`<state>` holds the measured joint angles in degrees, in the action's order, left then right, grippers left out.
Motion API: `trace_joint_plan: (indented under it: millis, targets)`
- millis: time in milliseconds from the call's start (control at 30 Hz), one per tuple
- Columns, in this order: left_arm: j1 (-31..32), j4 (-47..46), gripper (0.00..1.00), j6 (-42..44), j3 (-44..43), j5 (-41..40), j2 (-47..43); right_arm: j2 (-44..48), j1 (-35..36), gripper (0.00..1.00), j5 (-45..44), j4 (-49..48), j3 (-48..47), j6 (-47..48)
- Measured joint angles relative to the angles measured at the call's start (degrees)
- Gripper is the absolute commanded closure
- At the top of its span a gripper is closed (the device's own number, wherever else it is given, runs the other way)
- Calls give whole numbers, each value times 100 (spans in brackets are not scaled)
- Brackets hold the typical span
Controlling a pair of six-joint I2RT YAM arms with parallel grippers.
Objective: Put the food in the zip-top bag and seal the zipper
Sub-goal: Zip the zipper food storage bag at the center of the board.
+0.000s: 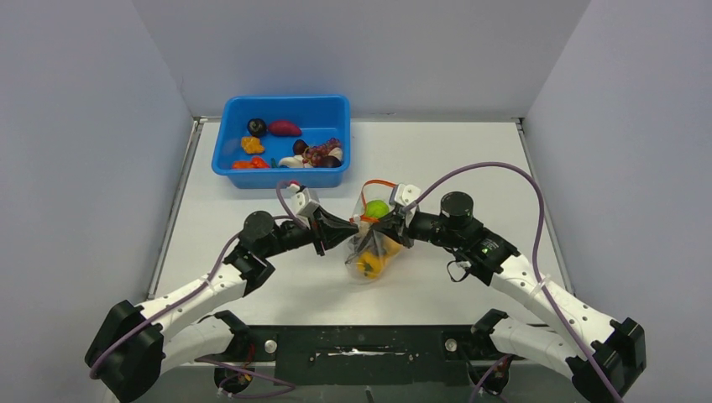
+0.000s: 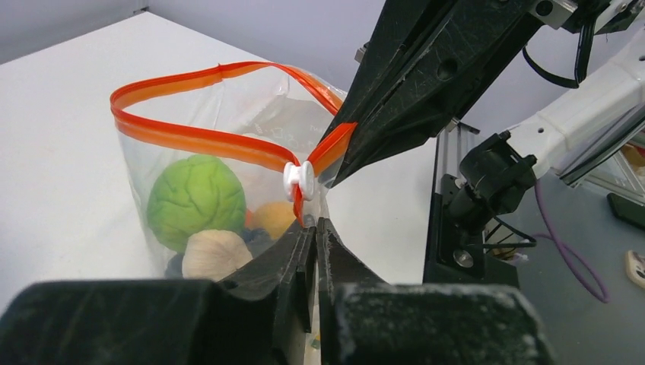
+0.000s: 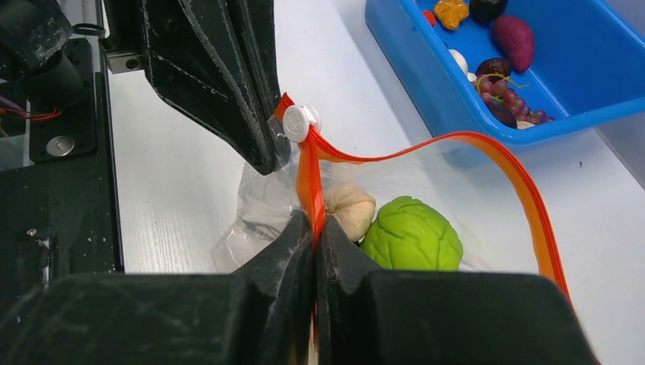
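The zip-top bag (image 1: pixel 374 248) hangs between my two grippers with its mouth open. Its red-orange zipper (image 2: pixel 190 137) forms an open loop, and a white slider (image 2: pixel 299 179) sits at the end near both grippers. Inside are a green ball (image 2: pixel 196 199), a beige garlic-like piece (image 2: pixel 214 255), an orange piece (image 2: pixel 274 217) and a yellow pepper (image 1: pixel 369 262). My left gripper (image 2: pixel 316 228) is shut on the bag's edge just below the slider. My right gripper (image 3: pixel 313 220) is shut on the zipper strip (image 3: pixel 308 175) next to the slider (image 3: pixel 300 122).
A blue plastic bin (image 1: pixel 281 175) stands at the back left and holds several more toy foods, among them purple grapes (image 3: pixel 517 103) and a dark red piece (image 1: pixel 285 128). Grey walls close in the table on the left, right and back.
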<state>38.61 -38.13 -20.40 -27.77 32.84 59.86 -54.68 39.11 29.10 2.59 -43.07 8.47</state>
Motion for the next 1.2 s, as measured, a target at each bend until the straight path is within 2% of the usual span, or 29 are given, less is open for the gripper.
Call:
trace_joint_plan:
  millis: [100, 267, 367, 433, 633, 900, 1200]
  targets:
    - [-4, -136, 100, 13, 59, 0, -4, 0, 0, 83, 11, 2, 2, -17]
    - [-4, -195, 100, 111, 140, -4, -85, 0, 20, 53, 55, 85, -31, 13]
    - [-2, -168, 100, 223, 151, 2, -157, -2, 39, 47, 98, 323, -212, 142]
    - [-2, -94, 100, 332, 149, 13, -195, -7, 61, 47, 122, 511, -444, 260]
    - [31, 378, 100, 741, 33, 192, -269, -140, 74, 54, 306, 752, -1104, 581]
    - [81, 649, 100, 1029, 24, 267, -448, -774, 240, 54, 866, 1178, -1558, 1134]
    - [118, 710, 100, 1167, 24, 424, -470, -1235, 413, 75, 1172, 1593, -1858, 1578]
